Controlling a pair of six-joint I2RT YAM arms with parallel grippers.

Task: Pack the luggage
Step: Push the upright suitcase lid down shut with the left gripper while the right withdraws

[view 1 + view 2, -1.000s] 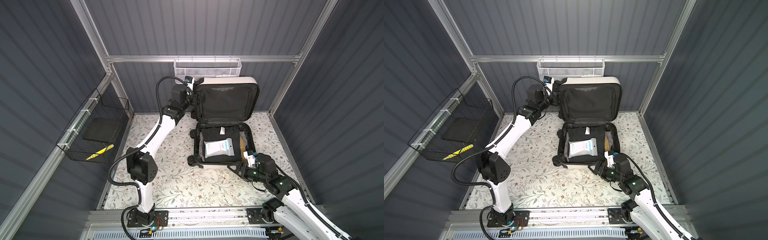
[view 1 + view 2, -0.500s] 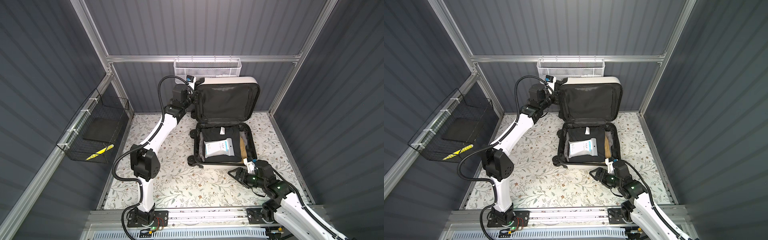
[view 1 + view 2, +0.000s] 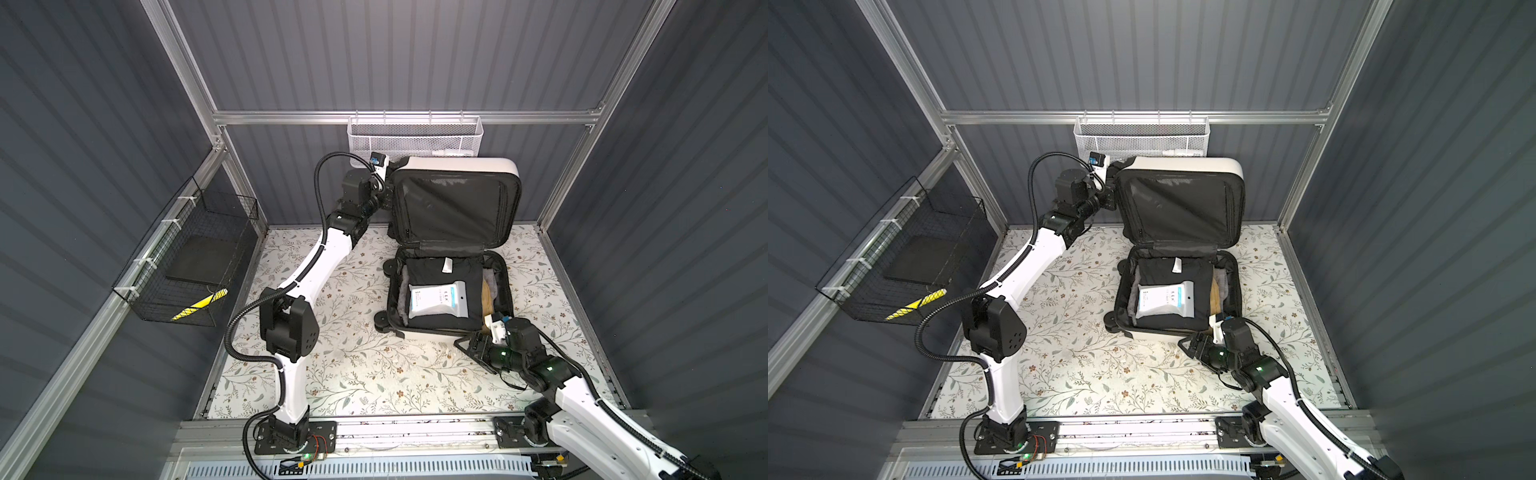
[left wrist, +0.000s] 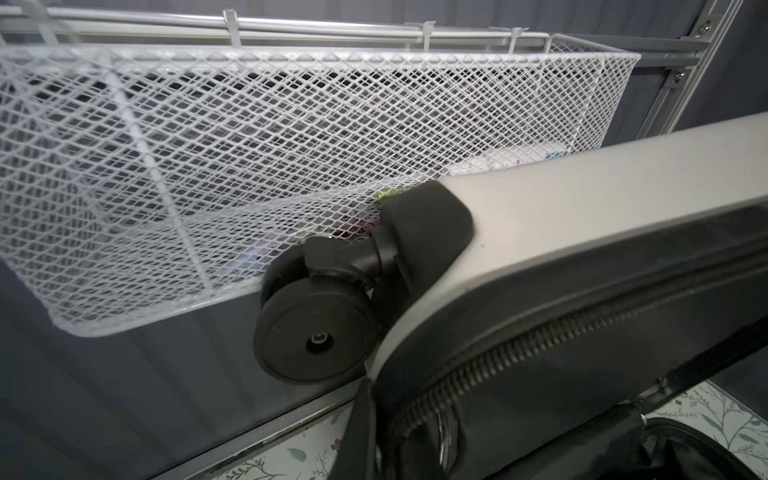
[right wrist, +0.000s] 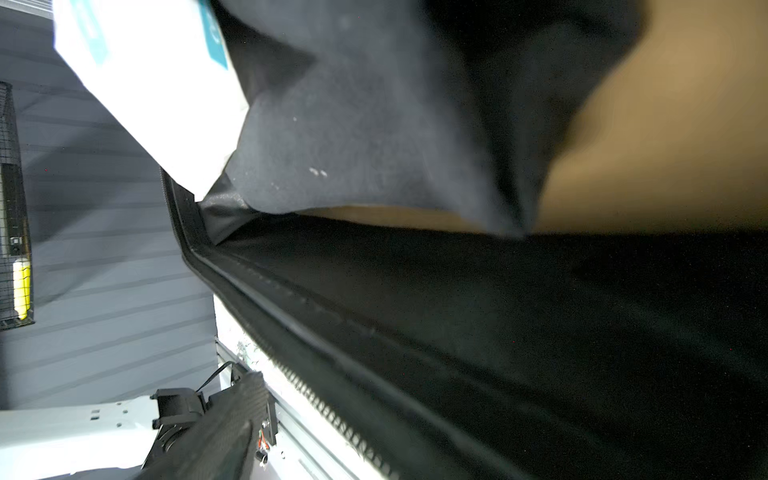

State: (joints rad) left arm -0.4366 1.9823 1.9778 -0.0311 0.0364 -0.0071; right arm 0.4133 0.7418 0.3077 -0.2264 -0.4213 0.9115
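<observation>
Luggage (image 3: 432,334) lies open far-centre on the mat (image 3: 353,365), lid (image 3: 455,203) upright. Left gripper (image 3: 388,195) is clamped on the lid's left rim; right gripper (image 3: 471,345), jaws apart and empty, sits beside the near right corner. Risk: the thin hold slips, lid slams. New since a second ago: left jaws together, right gripper lowered.

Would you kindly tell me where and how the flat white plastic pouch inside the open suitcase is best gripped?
Likely the blue-striped short end of the flat white plastic pouch, coming from straight above: it lies flat on soft folded black clothing in the open white hard-shell suitcase, whose walls block sideways approaches.
</observation>
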